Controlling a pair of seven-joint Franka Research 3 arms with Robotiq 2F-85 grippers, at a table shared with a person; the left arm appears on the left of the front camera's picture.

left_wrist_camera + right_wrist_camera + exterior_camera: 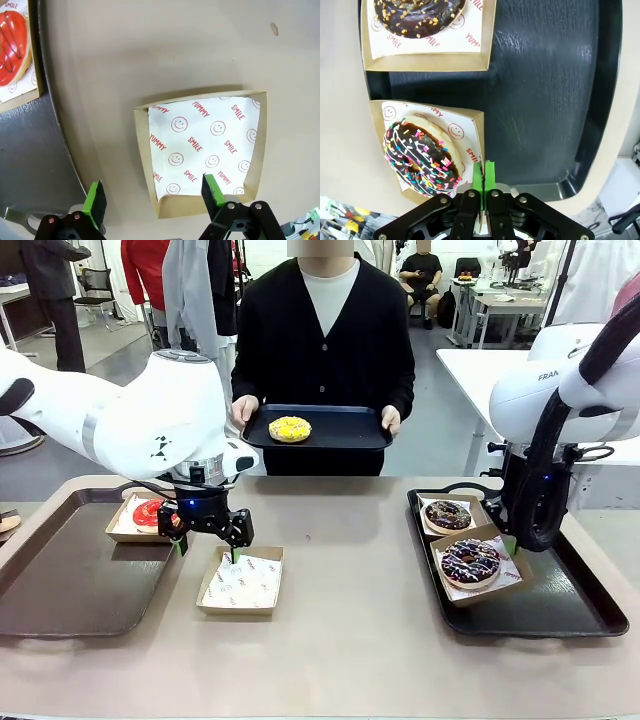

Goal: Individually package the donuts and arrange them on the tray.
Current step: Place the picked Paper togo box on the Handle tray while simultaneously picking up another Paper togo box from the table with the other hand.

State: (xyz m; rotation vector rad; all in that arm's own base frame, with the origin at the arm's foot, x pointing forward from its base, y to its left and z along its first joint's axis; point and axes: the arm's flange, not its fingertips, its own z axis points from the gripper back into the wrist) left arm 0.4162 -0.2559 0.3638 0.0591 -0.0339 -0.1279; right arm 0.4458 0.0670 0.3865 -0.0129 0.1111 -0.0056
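My left gripper (pixel 208 539) hangs open just above the left edge of an empty paper-lined box (pixel 240 582); in the left wrist view its green pads (pixel 95 202) straddle that box's (pixel 200 150) rim. A red donut (pixel 148 512) sits boxed on the left tray (pixel 70 580). My right gripper (pixel 510 546) is shut on the edge of the box (pixel 470 127) holding the chocolate sprinkled donut (pixel 422 157), on the right tray (pixel 560 610). Behind it lies another boxed dark donut (pixel 448 515). The person holds a black tray (pixel 340 430) with a yellow donut (pixel 290 428).
The person stands at the table's far edge, both hands on the held tray. The sprinkled donut's box overlaps the right tray's left rim (pixel 375 85). The empty box lies between the two trays.
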